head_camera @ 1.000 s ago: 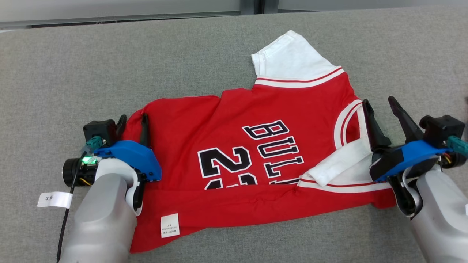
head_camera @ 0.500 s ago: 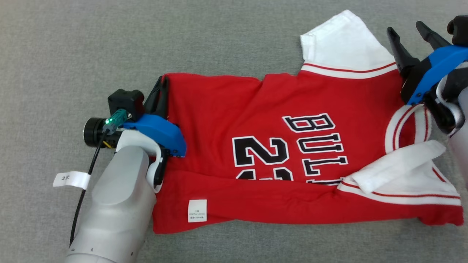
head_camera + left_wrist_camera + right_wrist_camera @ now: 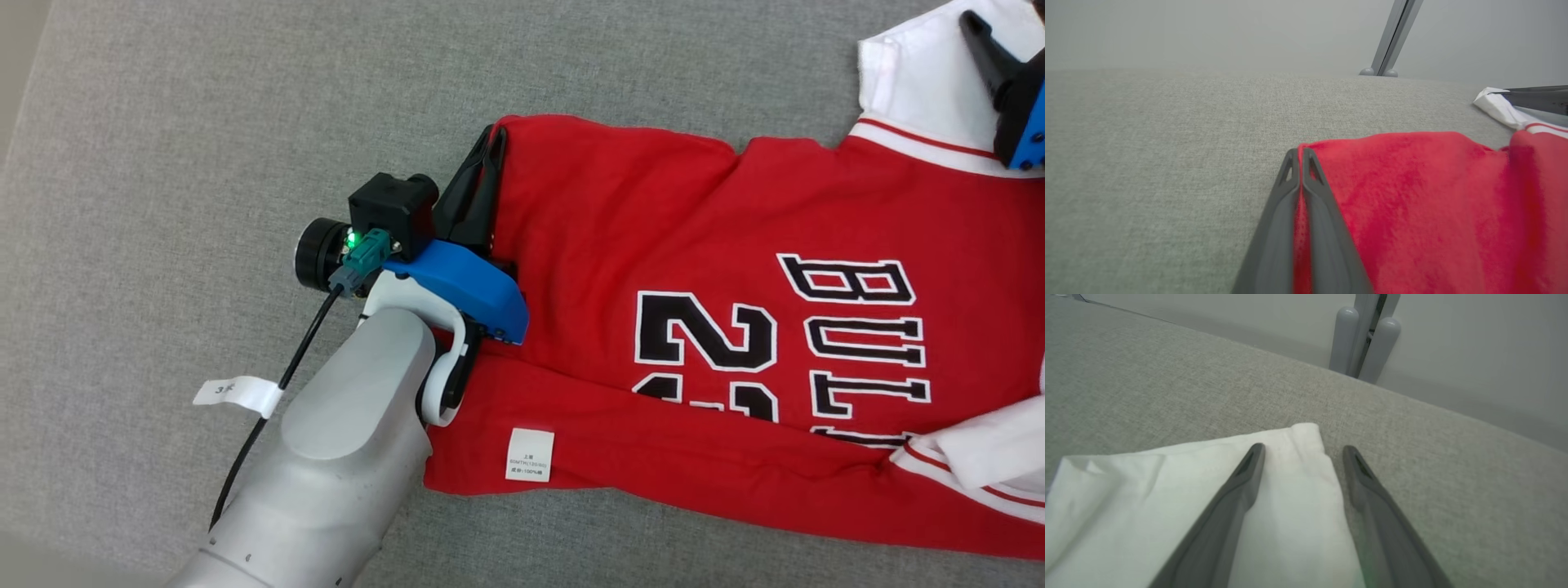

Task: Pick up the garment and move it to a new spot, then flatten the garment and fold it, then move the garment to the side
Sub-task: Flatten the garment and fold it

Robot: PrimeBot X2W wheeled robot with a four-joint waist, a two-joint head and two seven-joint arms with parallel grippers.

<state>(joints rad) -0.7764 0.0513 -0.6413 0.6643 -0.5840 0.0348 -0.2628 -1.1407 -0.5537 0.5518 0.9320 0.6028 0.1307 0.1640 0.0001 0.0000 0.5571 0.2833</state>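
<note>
Garment [image 3: 653,212]: red jersey with white sleeves, lying spread on the grey table [image 3: 204,163], black lettering [image 3: 857,327] face up. The lettering is my reference mark.

Left gripper [image 3: 491,145]: a second ago its fingers stood apart on either side of the hem corner, well to the robot's left of the lettering. Now they are pressed together, with a strip of red cloth showing between them in the left wrist view. It has a pinch on the hem edge. The corner looks barely raised, if at all.

Right gripper [image 3: 1301,451]: a second ago it was at the collar side of the lettering, near the folded sleeve. It has since travelled to the white sleeve [image 3: 914,73] beyond the lettering, on the table's far side. Its fingers are spread wide, one over the sleeve and the other over bare table just past the sleeve's edge. It grips nothing. Cannot tell whether the tips touch the cloth.

The head has swung too, so the jersey's slide across that view is the camera, not the cloth.

Reading: one hold is secured and the second is lined up but not taken. The near strip, on the care label [image 3: 529,455] side of the lettering, is already doubled over. Probably the far edge is the next to be handled once the right fingers close.
</note>
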